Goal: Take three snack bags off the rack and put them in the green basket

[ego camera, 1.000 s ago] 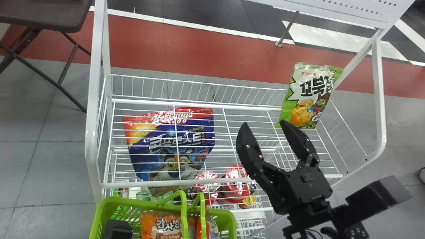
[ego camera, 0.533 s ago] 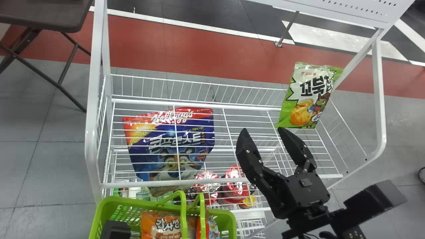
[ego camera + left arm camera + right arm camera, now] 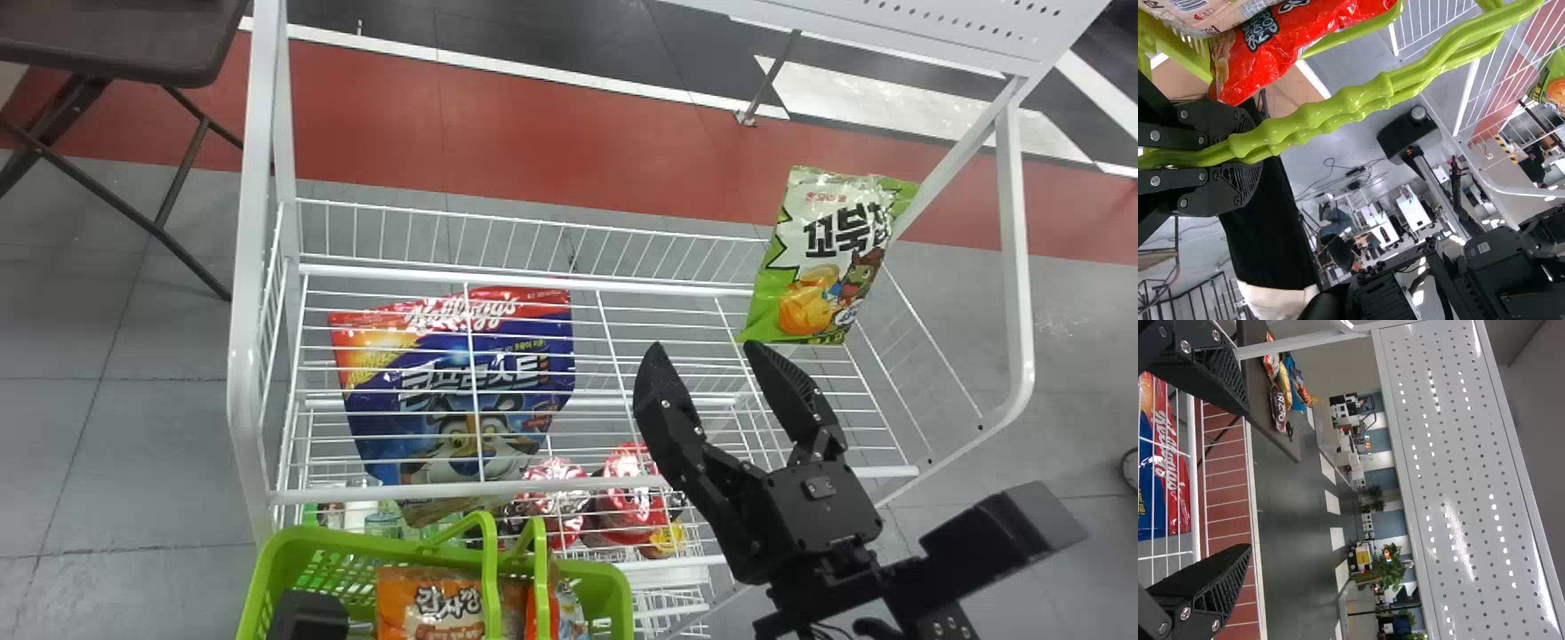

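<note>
Rack (image 3: 255, 373) of white wire and tubing spans the middle of the head view. At lower left sits the green basket (image 3: 289, 564), cut off by the bottom edge. My right gripper (image 3: 707, 347), right of centre and lower down, holds its two fingers apart. My left gripper (image 3: 309, 615) shows as a black block at the bottom left; in the left wrist view its fingers are clamped on the basket's handles. In the rack's left half, the blue bag (image 3: 427, 382) looks glossy and creased, with a red top, a striped cartoon animal and big pale lettering; wires cross it and the front rail hides part of its lower end. The green snack bag (image 3: 822, 267) is at the rack's right end, upper right of the frame, shiny and plump, with bold dark lettering. In the basket, the orange snack bag (image 3: 436, 609) carries pale lettering and is cut off below; a red bag (image 3: 532, 613) beside it is partly hidden by a handle.
</note>
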